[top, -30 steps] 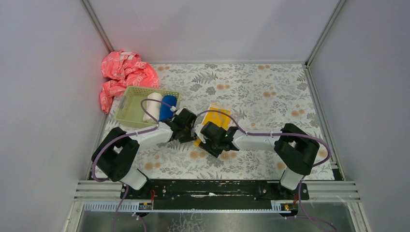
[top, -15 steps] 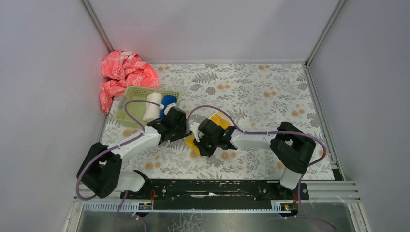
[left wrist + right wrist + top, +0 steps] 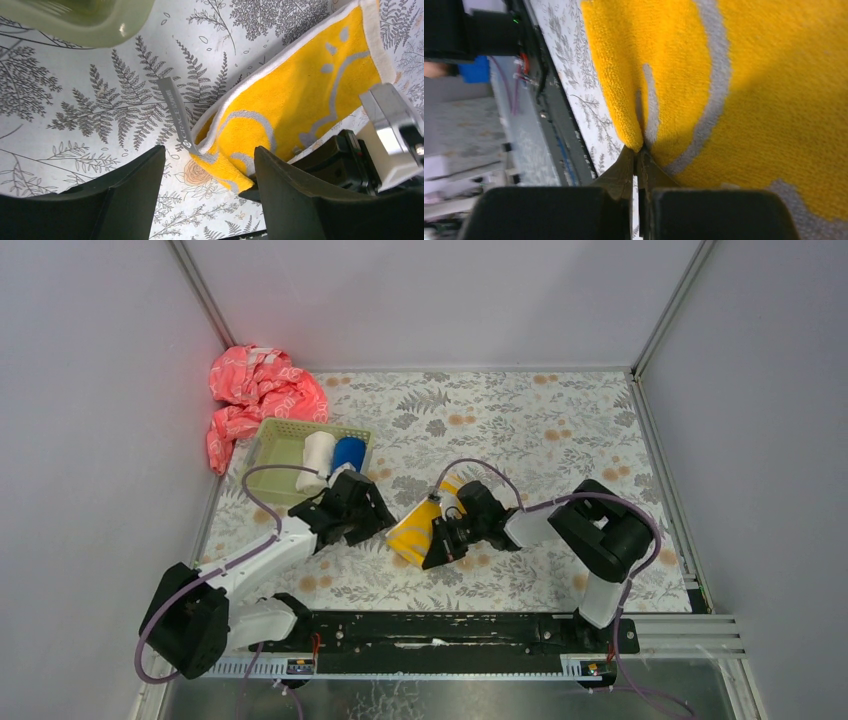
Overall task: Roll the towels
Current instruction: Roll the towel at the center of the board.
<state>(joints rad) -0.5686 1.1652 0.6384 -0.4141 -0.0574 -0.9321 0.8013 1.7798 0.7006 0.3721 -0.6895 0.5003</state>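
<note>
The yellow towel (image 3: pixel 300 95) is nubbly terry cloth, matt, with a smoother white hem. My left fingers (image 3: pixel 132 200) are matt black plastic. At eleven o'clock the green basket (image 3: pixel 100 22) is glossy plastic; the fern-print table cover (image 3: pixel 60 100) looks smooth.

In my far left corner, a crumpled pink-red cloth with white pattern (image 3: pixel 258 400) lies just beside a pale green slotted plastic basket (image 3: pixel 270 458). Both rest on my fern-and-flower printed desk (image 3: pixel 530 420).
</note>
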